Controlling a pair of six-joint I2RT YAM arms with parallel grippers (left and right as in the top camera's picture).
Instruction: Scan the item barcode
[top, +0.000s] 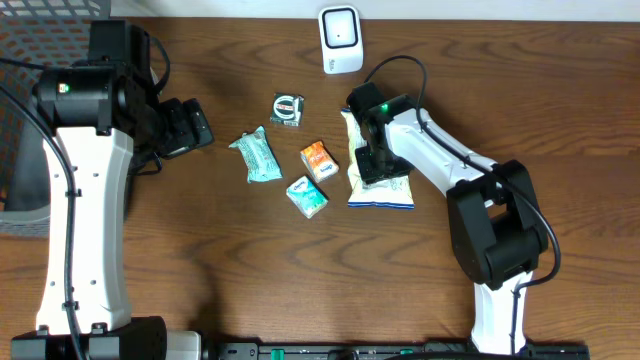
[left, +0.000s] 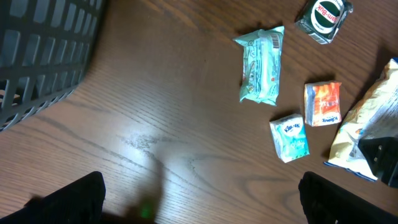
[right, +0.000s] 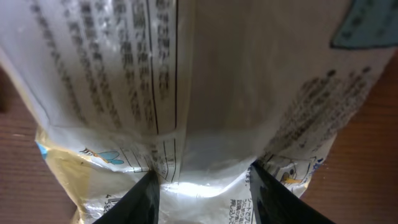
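Observation:
A white barcode scanner (top: 341, 38) stands at the table's far edge. A white and yellow snack bag (top: 385, 190) with a blue bottom strip lies flat right of centre. My right gripper (top: 372, 155) is pressed down on its middle. In the right wrist view the printed foil of the bag (right: 205, 93) bunches up between the two black fingers of that gripper (right: 202, 186), which touch it on both sides. My left gripper (top: 195, 125) hovers at the left, wide open and holding nothing (left: 199, 199).
Left of the bag lie a teal wrapped pack (top: 256, 155), an orange packet (top: 318, 161), a small tissue pack (top: 307, 196) and a black and green packet (top: 288, 108). A dark mesh basket (top: 30, 60) stands at the far left.

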